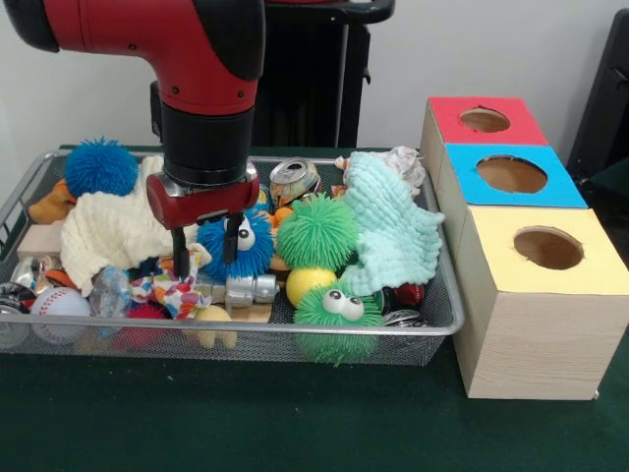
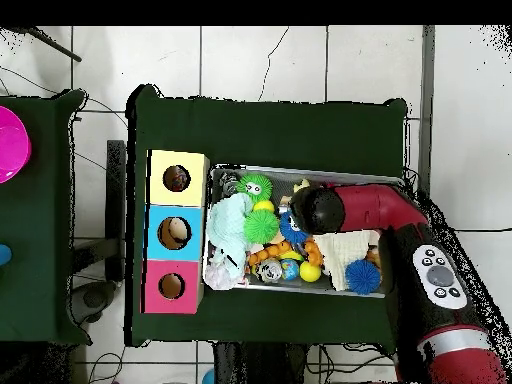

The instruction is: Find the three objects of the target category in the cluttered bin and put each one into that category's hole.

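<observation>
I've got the gripper [image 1: 205,254] down in the wire-mesh bin [image 1: 447,295], its two thin black fingers spread apart with nothing pinched btwn them; one tip sits at the patterned cloth [image 1: 167,288], the other on the blue spiky ball w/ googly eyes [image 1: 243,248].

Textures in the bin: lots of rubbery, hairy balls. A plain blue one [image 1: 100,166] at the far corner, a green one [image 1: 316,231] mid-bin, and a green one w/ eyes [image 1: 332,310] pressed against the near wall. Soft stuff: a cream waffle-knit cloth [image 1: 113,228] bunched beside the arm, and a mint waffle-knit cloth [image 1: 391,231] draped toward the box side. Hard stuff: a crushed metal can [image 1: 294,179] at the back, a smooth yellow ball [image 1: 308,284], a stitched baseball [image 1: 58,303] in the near corner, a small shiny metal cylinder [image 1: 251,289] just beside the fingers.

Just beside the bin stands the wooden box row w/ round holes on top: red [image 1: 485,120], blue [image 1: 511,174], yellow [image 1: 547,248]. Overhead view shows smth dark inside each hole, can't tell what. Which category is the target I can't tell from here; the spiky balls all lie in the bin.
</observation>
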`<state>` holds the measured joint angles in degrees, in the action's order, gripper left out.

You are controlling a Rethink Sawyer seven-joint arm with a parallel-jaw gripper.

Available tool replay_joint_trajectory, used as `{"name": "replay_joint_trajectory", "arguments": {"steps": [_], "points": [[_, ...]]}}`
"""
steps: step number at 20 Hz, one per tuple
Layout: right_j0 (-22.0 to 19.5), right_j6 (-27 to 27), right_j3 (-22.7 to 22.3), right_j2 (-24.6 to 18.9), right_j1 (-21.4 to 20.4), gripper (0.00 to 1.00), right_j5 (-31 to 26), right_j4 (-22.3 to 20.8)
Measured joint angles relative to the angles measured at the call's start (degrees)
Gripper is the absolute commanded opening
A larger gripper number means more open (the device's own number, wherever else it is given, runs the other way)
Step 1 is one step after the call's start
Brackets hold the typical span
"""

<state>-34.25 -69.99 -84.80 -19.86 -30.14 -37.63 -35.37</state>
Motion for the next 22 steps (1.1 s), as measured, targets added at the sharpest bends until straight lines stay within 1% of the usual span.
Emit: {"name": "replay_joint_trajectory", "arguments": {"steps": [2, 5, 12, 22], "points": [[0.5, 0.0, 0.6, 0.4, -0.1, 1.0, -2.1, -0.1], [0.8, 0.0, 1.3, 0.5, -0.2, 1.0, -3.5, -0.1], [0.8, 0.0, 2.5, 0.7, -0.4, 1.0, -3.7, -0.4], [0.8, 0.0, 2.6, 0.7, -1.0, 1.0, -3.7, -3.4]]}}
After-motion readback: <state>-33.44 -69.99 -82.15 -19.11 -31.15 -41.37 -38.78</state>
